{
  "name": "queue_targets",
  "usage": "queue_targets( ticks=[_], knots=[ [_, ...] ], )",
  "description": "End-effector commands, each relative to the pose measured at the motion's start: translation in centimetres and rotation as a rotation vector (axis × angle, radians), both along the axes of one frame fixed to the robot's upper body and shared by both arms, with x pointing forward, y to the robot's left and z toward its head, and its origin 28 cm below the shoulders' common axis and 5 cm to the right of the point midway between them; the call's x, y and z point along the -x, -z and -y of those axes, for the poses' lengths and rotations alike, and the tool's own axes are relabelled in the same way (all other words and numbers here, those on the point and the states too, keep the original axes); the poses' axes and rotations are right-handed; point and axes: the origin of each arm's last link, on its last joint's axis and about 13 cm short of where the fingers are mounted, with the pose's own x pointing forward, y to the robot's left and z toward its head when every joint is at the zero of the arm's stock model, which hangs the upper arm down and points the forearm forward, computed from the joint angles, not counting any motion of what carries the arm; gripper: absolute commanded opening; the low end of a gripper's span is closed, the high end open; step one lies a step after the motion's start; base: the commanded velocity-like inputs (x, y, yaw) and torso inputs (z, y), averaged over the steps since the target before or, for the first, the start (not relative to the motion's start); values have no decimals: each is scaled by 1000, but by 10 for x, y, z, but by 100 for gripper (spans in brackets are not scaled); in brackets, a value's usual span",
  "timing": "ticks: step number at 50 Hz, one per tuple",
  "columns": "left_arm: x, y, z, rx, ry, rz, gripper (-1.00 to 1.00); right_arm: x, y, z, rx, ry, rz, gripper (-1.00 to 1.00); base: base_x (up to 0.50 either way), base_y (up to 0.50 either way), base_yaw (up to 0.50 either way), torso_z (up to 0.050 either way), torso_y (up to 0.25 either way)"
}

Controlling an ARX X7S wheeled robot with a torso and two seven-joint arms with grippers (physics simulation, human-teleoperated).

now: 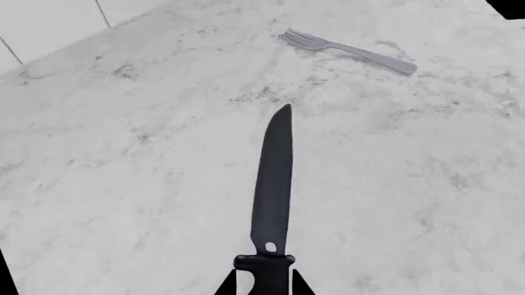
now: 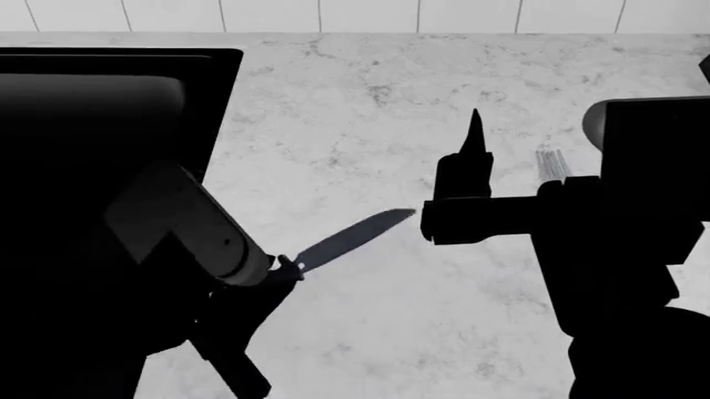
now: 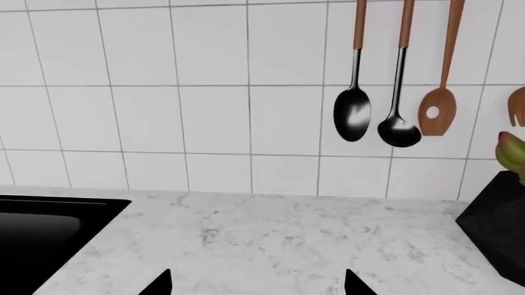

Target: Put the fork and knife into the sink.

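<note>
While the left wrist view shows the left gripper (image 1: 264, 284) pinching the knife (image 1: 274, 184) by its handle at bottom centre, the fork (image 1: 348, 50) lies upper right on the counter (image 1: 123, 172). Head view: sink (image 2: 100, 108) upper left, knife centre. Right wrist view: right gripper (image 3: 256, 284) spread, holding nothing.

sink (image 2: 111, 125) far left in counter (image 2: 367, 100) | knife (image 2: 352, 239) above counter, right of sink, in left gripper (image 2: 283, 270) | fork (image 2: 551, 164) on counter, right of knife
</note>
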Motion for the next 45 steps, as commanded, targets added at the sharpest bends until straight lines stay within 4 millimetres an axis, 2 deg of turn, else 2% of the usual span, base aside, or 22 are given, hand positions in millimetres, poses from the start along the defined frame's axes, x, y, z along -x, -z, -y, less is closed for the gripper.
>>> queue_targets(
  ticks=[1,14,22,28,36,45],
  knots=[
    [14,-35,-29,23,-168,114,-100,-1,-1,0,-14,-11,7,100,0,0,0,0,0],
    [16,-67,-66,-2,-460,166,-100,-1,-1,1,-13,-4,7,100,0,0,0,0,0],
    [13,-76,-89,34,-619,131,-100,1,-2,1,-10,-1,7,100,0,0,0,0,0],
    [3,-65,-108,29,-737,77,-100,1,0,1,-9,-3,7,100,0,0,0,0,0],
    [-9,-46,-124,-9,-826,14,-100,2,0,2,-10,3,5,100,0,0,0,0,0],
    [-31,-6,-129,-18,-846,-103,-100,2,0,1,-5,-4,5,100,0,0,0,0,0]
  ],
)
